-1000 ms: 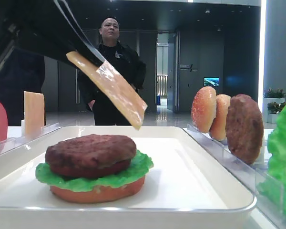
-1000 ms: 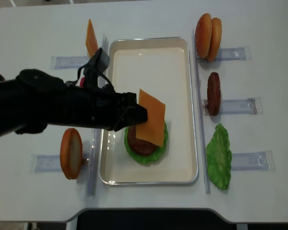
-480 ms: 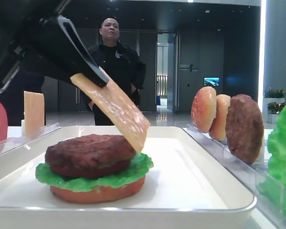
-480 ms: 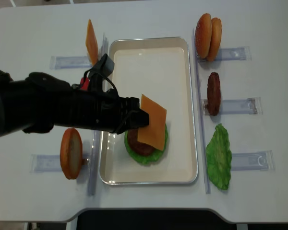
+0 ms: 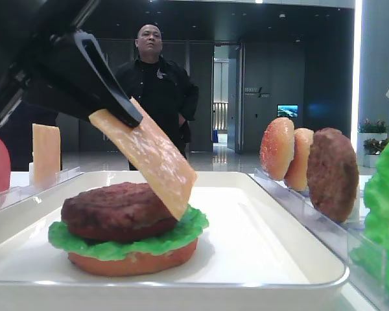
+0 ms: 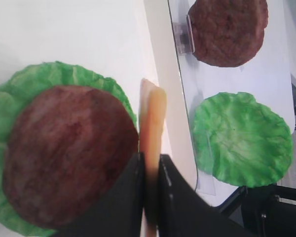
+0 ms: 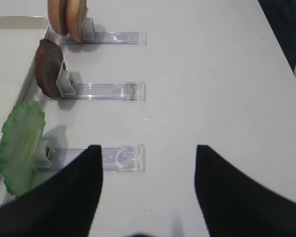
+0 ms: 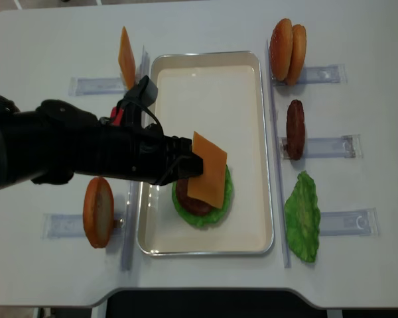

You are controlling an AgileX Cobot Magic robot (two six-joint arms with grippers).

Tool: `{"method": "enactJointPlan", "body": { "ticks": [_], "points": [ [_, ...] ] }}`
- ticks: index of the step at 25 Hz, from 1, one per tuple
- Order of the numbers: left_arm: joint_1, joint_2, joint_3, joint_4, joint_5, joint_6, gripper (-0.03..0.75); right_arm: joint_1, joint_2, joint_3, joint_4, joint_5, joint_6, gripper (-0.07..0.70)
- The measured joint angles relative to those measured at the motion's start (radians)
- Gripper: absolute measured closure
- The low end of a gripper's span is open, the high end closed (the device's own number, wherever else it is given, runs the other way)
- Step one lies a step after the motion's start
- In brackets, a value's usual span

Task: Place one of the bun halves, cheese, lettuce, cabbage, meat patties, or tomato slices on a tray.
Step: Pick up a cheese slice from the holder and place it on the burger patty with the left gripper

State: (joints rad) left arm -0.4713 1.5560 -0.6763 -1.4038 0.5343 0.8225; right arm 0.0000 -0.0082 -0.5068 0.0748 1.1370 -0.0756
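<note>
- A bun half [image 8: 98, 211] and a spare cheese slice [image 8: 126, 53] stand on edge in clear holders [image 8: 93, 85] left of the tray [image 8: 205, 73], probably so thin fingers can pinch them from above.
- The left gripper [image 8: 189, 167] has its fingers [image 6: 133, 197] pressed together on one edge of the cheese [image 8: 207, 177], gripping the rim so the face is free to lie flat.
- The cheese hangs tilted over the patty [image 5: 117, 210], lower corner at the patty's right side; whether it touches I cannot tell.
- Patty, lettuce [image 5: 188, 230] and bottom bun [image 5: 133, 262] are stacked on the tray, so cheese looks like the next layer.
- Right of the tray, buns [image 8: 287, 50], a patty and a leaf [image 8: 302, 216] wait in holders.
- The right gripper [image 7: 148, 187] hovers over bare tabletop [image 7: 212, 74], fingers spread, holding nothing.
</note>
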Motion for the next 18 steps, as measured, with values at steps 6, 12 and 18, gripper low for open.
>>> {"method": "enactJointPlan", "body": {
  "ticks": [6,12,18],
  "points": [
    [0.000,0.001,0.000,0.011,-0.002,0.000,0.682,0.000,0.000,0.000,0.000,0.000,0.000,0.234],
    [0.000,0.020,0.000,0.026,-0.006,-0.013,0.682,0.000,0.000,0.000,0.000,0.000,0.000,0.234],
    [0.000,0.022,0.000,0.049,-0.024,-0.026,0.682,0.000,0.000,0.000,0.000,0.000,0.000,0.234]
  ]
}}
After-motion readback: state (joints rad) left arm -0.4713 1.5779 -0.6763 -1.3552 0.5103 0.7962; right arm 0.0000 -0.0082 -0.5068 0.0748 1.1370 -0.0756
